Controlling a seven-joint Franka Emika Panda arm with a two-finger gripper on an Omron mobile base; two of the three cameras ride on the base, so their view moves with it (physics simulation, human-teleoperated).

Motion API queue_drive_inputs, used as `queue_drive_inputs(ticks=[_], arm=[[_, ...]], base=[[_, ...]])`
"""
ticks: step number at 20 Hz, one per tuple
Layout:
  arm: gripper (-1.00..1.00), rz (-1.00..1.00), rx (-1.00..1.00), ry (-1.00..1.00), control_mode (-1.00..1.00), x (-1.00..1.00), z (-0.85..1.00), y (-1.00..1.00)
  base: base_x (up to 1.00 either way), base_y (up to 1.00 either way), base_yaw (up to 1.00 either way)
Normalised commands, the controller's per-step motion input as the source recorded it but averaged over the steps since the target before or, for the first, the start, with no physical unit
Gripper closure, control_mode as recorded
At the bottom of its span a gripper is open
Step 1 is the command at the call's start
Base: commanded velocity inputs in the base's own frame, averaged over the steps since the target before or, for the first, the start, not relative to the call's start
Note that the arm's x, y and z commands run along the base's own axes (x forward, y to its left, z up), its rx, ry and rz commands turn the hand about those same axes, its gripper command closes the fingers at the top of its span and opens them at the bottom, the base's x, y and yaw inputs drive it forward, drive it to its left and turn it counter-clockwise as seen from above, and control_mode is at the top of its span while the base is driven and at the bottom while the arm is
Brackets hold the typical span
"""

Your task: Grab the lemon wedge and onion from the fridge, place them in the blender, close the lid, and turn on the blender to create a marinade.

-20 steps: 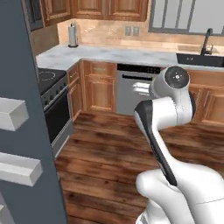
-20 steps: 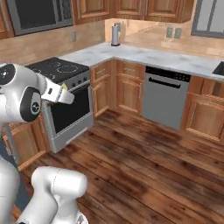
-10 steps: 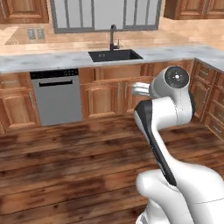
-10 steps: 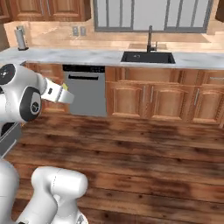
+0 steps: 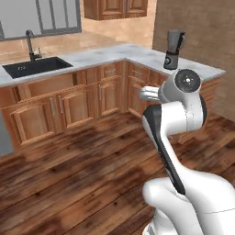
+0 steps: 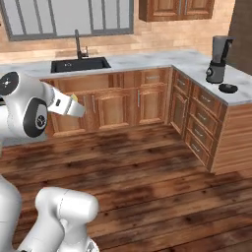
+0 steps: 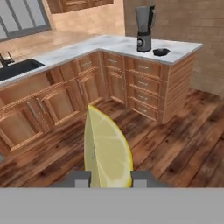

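The jaws are closed on the lemon wedge, which stands upright between the fingertips of the gripper. The base has swung round: the stove has left the base views, the dishwasher shows only in part at their left edge, and the corner counter has come in. The blender stands on that counter, its lid just beside it. Judgement: the wedge is in transit; the blender is well apart and needs further approach.

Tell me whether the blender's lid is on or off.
Off. The blender jug's mouth is uncovered, and the lid lies on the counter beside its base.
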Motion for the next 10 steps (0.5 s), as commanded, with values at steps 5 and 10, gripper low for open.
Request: queue_drive_inputs(ticks=[5,10], arm=[[1.00,0.00,0.00,0.00,1.00,0.00,0.00,0.00],[1.00,0.00,0.00,0.00,1.00,0.00,0.00,0.00]], base=[[1.00,-0.16,-0.43],[1.00,0.00,-0.35]])
